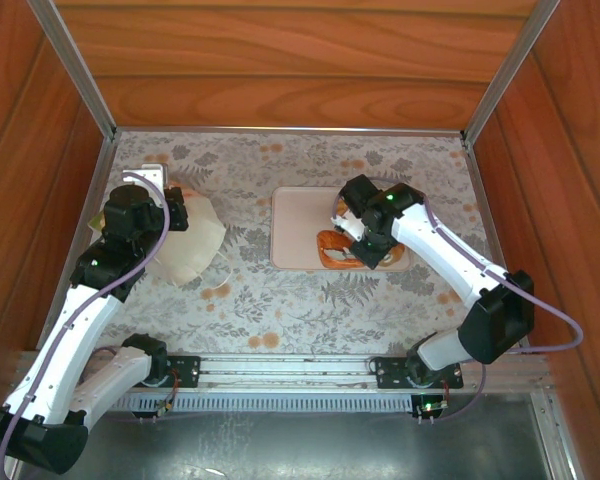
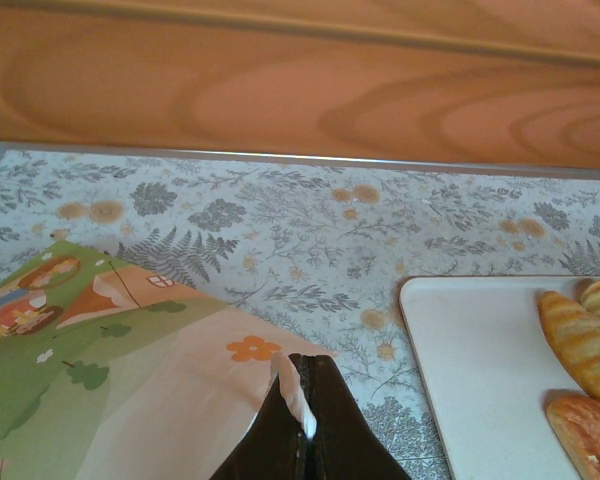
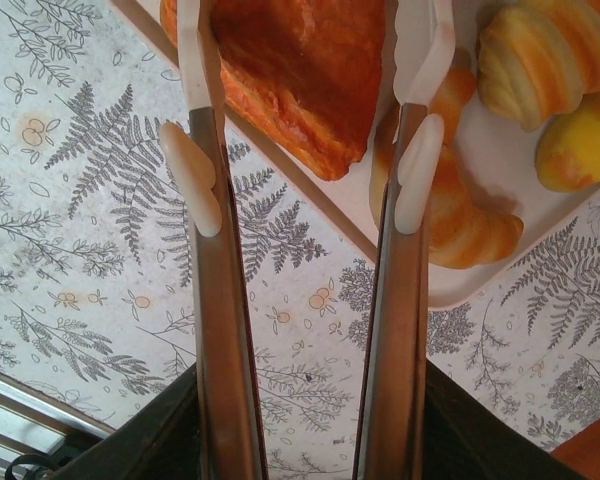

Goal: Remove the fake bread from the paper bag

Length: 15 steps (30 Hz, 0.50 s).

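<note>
1. As far as the views show, the fake bread (image 1: 332, 250) lies on the tray (image 1: 295, 225), gathered at its near right corner. Whether any piece is inside the bag I cannot tell.
2. Seen from the right wrist, a flat orange pastry (image 3: 300, 70) lies at the tray's edge. A curved golden roll (image 3: 470, 225) lies just beside it. A striped croissant (image 3: 535, 55) and a small yellow piece (image 3: 580, 150) lie further in on the tray.
3. The right gripper (image 3: 308, 60) stands over the orange pastry with its jaws apart. The pastry shows between the two fingers (image 3: 195, 60), but I cannot tell if they touch it.
4. The tray is on the far half of the table (image 1: 280, 310), a little right of the middle.
5. The paper bag (image 1: 200, 245) is near the left edge of the table, well apart from the tray. The left wrist view shows a green printed picture on one face of it.
6. The left gripper (image 2: 302, 380) is at the bag's edge with its jaws closed. It pinches a thin white bit of the bag, and I cannot tell if this is paper or cord.
7. A cloth with grey ferns and orange flowers covers the table, and wooden walls (image 1: 280, 60) stand at its far, left and right edges.
</note>
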Motion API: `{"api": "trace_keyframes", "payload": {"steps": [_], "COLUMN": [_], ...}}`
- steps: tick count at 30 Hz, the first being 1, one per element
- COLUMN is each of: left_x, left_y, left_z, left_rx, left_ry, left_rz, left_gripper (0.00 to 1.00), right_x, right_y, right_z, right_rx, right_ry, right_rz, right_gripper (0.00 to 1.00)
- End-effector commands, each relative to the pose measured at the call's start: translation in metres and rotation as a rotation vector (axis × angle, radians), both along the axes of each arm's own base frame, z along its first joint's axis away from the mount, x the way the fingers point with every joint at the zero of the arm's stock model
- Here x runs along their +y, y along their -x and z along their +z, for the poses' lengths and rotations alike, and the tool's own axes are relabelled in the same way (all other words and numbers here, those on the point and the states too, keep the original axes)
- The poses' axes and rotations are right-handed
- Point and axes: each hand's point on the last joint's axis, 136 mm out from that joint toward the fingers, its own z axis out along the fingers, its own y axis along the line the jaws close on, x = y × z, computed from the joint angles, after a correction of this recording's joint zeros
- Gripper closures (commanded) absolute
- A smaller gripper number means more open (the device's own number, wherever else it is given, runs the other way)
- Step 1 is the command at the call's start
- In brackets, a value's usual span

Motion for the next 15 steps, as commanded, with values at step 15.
{"api": "trace_keyframes", "payload": {"steps": [15], "left_x": [-0.005], "left_y": [-0.004], "left_z": [0.010], "left_rx": [-0.028], "left_ry": [0.008], "left_rz": [-0.019], "left_gripper": [1.00], "right_x": [0.024], "right_y": [-0.003], "right_z": [0.031], "right_rx": [-0.085], "right_ry": [-0.208], "right_rz": [-0.046], "right_gripper": [0.54]}}
